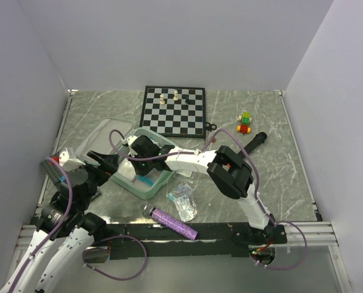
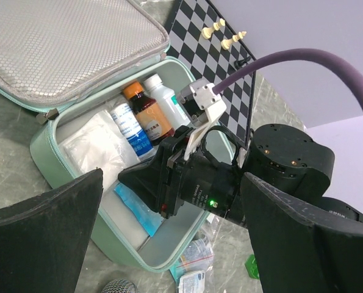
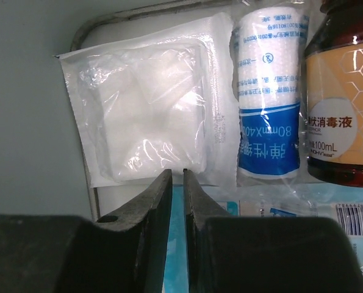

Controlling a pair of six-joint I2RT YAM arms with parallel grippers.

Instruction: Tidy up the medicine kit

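Grey marbled tabletop, white-walled: the right gripper, jaws almost together, hangs inside the open medicine kit over a blue packet, with gauze pouch, bandage roll and brown bottle just beyond its tips. At the kit's left wall the left gripper hovers, jaws wide apart. Behind the kit sits a chessboard; clear bags and a purple tube lie by the near edge, leaving room rightward.
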